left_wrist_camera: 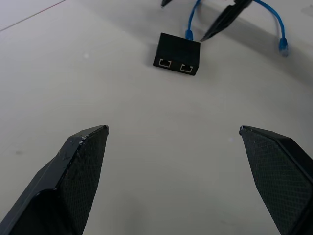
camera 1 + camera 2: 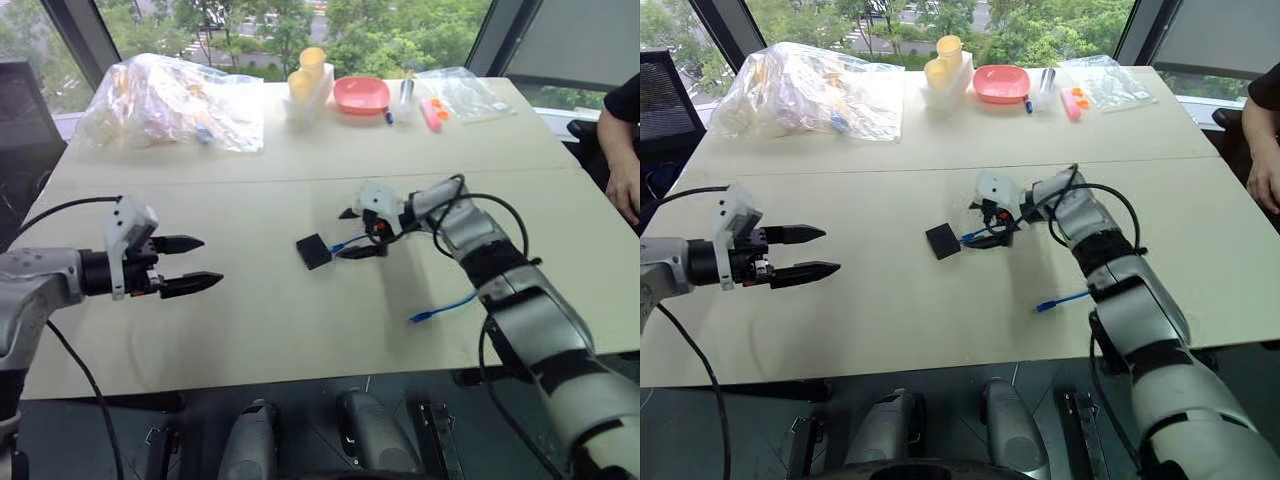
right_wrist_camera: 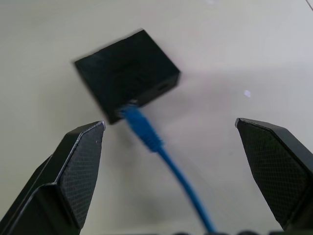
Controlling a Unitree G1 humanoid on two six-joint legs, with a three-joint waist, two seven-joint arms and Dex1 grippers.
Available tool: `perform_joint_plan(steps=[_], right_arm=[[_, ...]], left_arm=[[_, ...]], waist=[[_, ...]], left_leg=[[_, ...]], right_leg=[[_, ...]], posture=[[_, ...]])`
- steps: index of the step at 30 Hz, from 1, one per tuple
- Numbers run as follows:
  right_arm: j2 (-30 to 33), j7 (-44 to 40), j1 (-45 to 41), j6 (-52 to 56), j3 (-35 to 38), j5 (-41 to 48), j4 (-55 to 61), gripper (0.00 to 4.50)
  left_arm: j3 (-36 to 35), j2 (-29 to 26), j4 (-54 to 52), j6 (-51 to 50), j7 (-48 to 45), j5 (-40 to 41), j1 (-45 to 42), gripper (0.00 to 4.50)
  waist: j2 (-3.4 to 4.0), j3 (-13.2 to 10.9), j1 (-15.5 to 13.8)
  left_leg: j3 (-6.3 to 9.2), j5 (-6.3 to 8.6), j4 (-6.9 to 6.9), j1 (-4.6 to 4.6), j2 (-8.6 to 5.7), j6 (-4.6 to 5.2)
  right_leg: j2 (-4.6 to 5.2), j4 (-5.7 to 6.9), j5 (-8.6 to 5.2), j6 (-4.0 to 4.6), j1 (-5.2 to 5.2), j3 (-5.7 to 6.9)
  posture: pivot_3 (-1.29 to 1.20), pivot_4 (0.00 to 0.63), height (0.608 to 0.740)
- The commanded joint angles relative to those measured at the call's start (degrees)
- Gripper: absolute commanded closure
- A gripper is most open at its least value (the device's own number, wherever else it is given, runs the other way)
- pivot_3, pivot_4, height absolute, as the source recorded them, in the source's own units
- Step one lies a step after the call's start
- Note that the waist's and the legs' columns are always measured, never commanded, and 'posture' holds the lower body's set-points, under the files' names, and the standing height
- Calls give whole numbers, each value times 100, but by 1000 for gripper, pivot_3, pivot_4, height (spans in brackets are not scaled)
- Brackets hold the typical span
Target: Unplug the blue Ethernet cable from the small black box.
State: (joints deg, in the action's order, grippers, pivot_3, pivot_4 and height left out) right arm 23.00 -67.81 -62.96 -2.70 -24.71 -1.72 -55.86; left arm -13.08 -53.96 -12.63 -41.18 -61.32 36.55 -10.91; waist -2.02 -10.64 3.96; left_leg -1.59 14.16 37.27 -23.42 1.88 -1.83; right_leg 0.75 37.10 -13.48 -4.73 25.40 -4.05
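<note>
Pale tabletop (image 2: 250, 330) under both arms, big windows and green trees beyond it. Right gripper (image 2: 362, 232) is over the middle of the table with its jaws spread wide, holding nothing, one black finger on either side of the blue Ethernet cable (image 3: 161, 152). Right in front of those fingertips, just past them, sits the small black box (image 2: 313, 250), flat on the table, and the cable's plug is still seated in the box's near edge, as the right wrist view shows. From there the blue cord runs back under the gripper and comes out behind it, its free end (image 2: 420, 318) lying loose on the table beside the forearm.

Across from the box, on its other side and well apart, the left gripper (image 2: 185, 265) hangs above the table, jaws also wide and empty, pointing toward the box. Its wrist view looks at the box's opposite edge, where two empty ports (image 1: 176, 65) face it.

Farther out, along the far edge: a clear plastic bag (image 2: 170, 100) stuffed with mixed items I can't make out, a stack of yellow cups (image 2: 305, 72) standing in a white holder, a pink bowl (image 2: 361, 95) whose contents I can't tell, and another clear bag (image 2: 465, 95) lying flat. A person's arm (image 2: 622, 160) shows at the table's right edge.
</note>
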Motion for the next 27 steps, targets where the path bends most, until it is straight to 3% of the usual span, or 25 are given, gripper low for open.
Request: perform_joint_plan(steps=[1, 4, 8, 11, 16, 20, 23, 27], right_arm=[[-192, 49, -314, -593, -113, -543, -1010, 0], [-322, -64, -432, -765, -103, -764, -1485, 919], [-332, -472, -309, -1099, -284, -1120, -1639, 2864], [-335, -271, -291, -1279, -203, -1226, -1607, 4443], [-182, 1492, -440, -2134, -15, -1557, -1307, 4483], [248, 3051, -340, -3451, 198, -1916, -314, 4483], [446, 3372, -2, -3904, 339, -1907, 578, 4483], [402, 3315, 375, -3727, 559, -1613, 1502, 4483]], left_arm=[[-270, 86, -360, -58, 258, 131, 141, 43], [-351, 166, -553, -114, 446, 190, 283, 0], [-492, 188, -704, -149, 612, 214, 469, 0], [-438, 177, -588, -57, 660, 160, 361, 0], [48, 455, 337, 406, 634, -200, -504, 0], [492, 971, 2356, 525, -134, -231, -2056, 0], [659, 1452, 3991, 570, -591, -315, -3400, 0], [916, 1907, 5694, 1048, -1100, -788, -4493, 0]], waist=[[0, 0, 3], [-4, 3, 6], [-3, 3, -2], [-4, 3, -7], [-5, 4, 1], [-1, 1, -14], [-3, 2, -14], [-4, 3, 25]], left_leg=[[2, 0, 0, 1, 0, 0], [2, 0, -1, 10, 0, 0], [2, 0, 2, 51, 0, -1], [4, 1, -2, 109, 0, -1], [3, -4, 16, 110, -6, -4], [-1, -8, 15, 92, -11, -8], [3, -7, 10, 56, -11, -8], [4, 2, -5, 38, -11, 7]], right_leg=[[2, 0, 0, 0, -1, 2], [5, 4, 1, 0, -10, 2], [6, 4, -1, 5, -53, 3], [8, -3, -19, 33, -111, 3], [8, 1, -15, 38, -113, 2], [5, 6, -14, 36, -92, -2], [-5, 4, -4, 6, -62, 1], [-7, 3, -2, -4, -41, 3]], posture=[[0, 150, 735], [0, 150, 735], [0, 150, 735], [0, 150, 735], [0, 150, 735], [0, 150, 735], [0, 150, 735], [0, 150, 735]])
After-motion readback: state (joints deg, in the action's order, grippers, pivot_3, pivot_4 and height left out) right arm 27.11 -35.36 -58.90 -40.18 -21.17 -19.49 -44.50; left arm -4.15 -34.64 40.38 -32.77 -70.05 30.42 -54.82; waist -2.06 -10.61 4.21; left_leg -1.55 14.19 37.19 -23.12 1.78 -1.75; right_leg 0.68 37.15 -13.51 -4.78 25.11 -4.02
